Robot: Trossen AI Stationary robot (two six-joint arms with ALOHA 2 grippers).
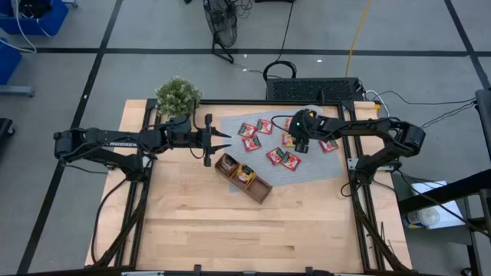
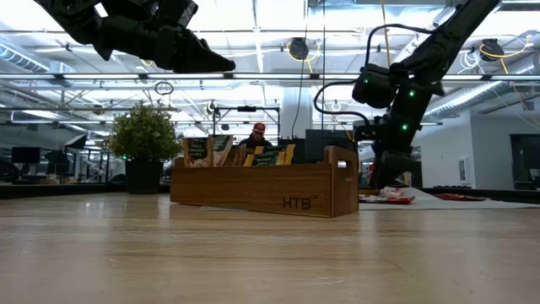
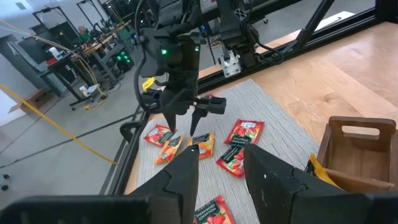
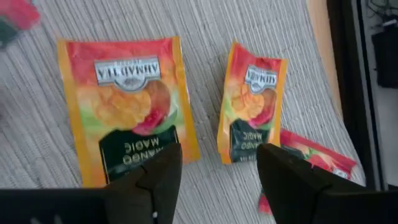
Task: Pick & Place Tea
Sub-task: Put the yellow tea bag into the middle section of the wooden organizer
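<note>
Several tea sachets [image 1: 265,126] lie flat, scattered on the grey mat [image 1: 337,165] at the far right of the tabletop [image 1: 192,222], their edges turned at differing angles; a few more stand upright in the wooden tray [image 1: 259,190] near the middle. Directly under the right gripper [image 4: 217,163], whose jaws stand apart and empty, are two orange sachets [image 4: 127,106], long axes roughly parallel and label ends pointing away from the fingers. Raised above the tabletop beside the tray, the left gripper [image 3: 219,163] is half open and holds nothing.
</note>
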